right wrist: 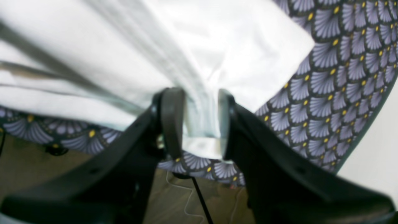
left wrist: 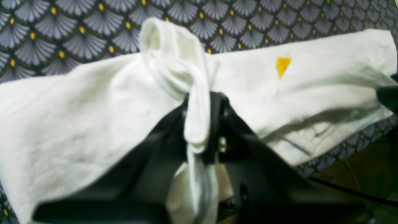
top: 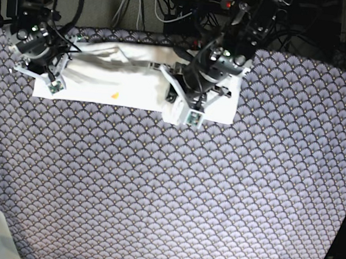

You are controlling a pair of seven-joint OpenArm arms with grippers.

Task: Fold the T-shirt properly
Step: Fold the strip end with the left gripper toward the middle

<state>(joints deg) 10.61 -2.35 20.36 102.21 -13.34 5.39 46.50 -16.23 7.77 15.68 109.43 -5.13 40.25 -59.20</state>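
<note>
T-shirt (top: 135,80) | far edge of counter (top: 166,196), partly folded | left pincer (left wrist: 202,124), right pincer (right wrist: 199,124) each clamped on bunched cloth | mid-fold; next you open the left pincer

T-shirt (top: 135,80) on tablecloth (top: 167,190) at far edge, between both arms

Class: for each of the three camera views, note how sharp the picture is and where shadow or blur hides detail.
Left wrist view: soft focus, T-shirt creases smeared, left gripper dark. Right wrist view: blurrier, cloth streaked, right gripper in silhouette. Base view: sharp on the patterned tablecloth, dim at the far edge.
</note>
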